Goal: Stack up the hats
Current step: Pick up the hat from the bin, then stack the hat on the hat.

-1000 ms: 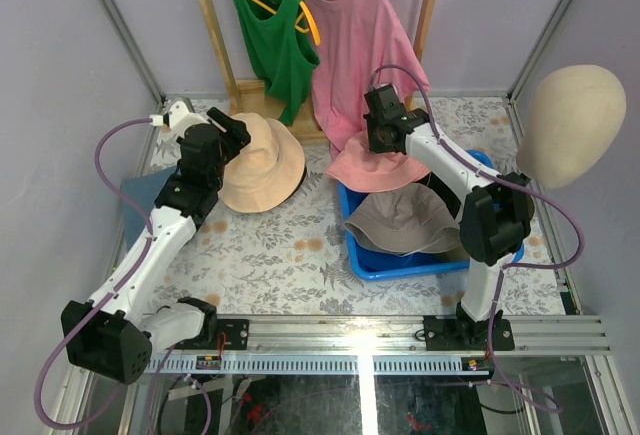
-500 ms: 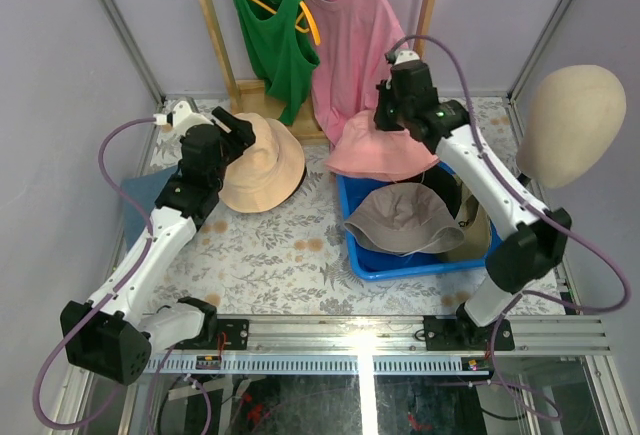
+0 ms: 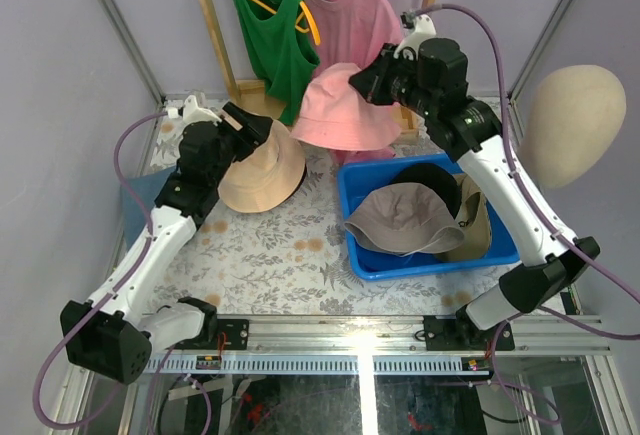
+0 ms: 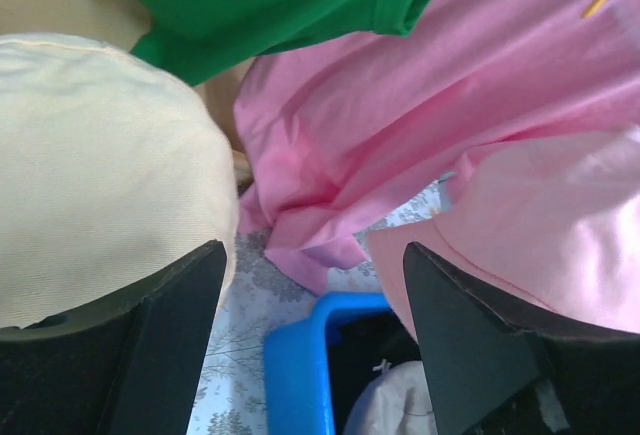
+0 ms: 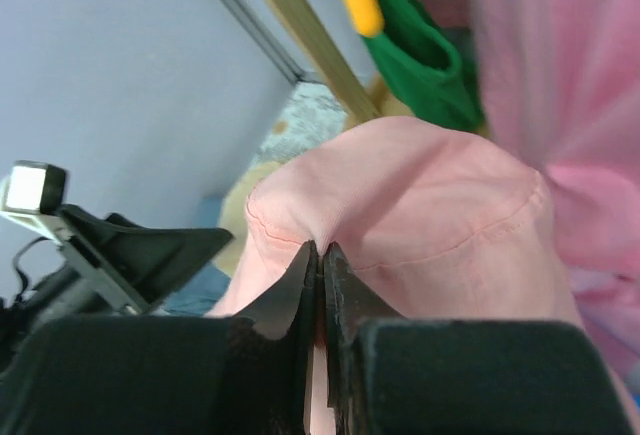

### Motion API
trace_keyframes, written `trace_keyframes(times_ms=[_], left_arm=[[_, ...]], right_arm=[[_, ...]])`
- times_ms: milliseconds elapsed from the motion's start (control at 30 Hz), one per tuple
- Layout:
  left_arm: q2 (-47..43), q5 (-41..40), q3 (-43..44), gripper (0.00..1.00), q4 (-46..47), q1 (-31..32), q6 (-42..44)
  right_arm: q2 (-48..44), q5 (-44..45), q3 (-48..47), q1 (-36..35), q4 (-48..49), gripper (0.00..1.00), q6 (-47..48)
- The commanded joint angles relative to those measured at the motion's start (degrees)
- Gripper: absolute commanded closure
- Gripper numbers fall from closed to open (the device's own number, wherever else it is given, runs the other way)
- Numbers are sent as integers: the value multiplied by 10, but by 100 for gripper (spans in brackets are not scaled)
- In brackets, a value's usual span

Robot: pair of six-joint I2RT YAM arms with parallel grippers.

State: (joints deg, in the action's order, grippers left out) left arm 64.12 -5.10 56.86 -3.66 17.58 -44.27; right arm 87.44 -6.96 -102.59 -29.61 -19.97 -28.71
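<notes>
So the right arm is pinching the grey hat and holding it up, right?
No: the hat pinched in the right end effector and held up is the pink hat. The grey hat lies in the blue tub. The top external view shows it.

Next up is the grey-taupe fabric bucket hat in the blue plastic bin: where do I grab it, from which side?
The grey-taupe bucket hat lies crown up, uppermost in the blue bin, whose walls hem in its brim. Pinch a fold of the crown from straight above.
</notes>
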Motion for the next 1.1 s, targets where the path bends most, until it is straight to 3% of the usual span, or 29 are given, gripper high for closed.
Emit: trace_keyframes(times_ms=[0,467,833,1067], left_arm=[[-16,27,40,28,8,2,-27],[-153,-148,4,26,-85,-12,-97],[-180,-149,-34,22,-65,-58,-73],[-205,-139,-90,21,-37,-92,-87]], right_arm=[[33,-17,-72,-47,71,100,-6],[261,17,-354,-119,120,100,35],[397,3,-434,-128,218,100,11],[429,-32,-411,-144,235,100,-4]])
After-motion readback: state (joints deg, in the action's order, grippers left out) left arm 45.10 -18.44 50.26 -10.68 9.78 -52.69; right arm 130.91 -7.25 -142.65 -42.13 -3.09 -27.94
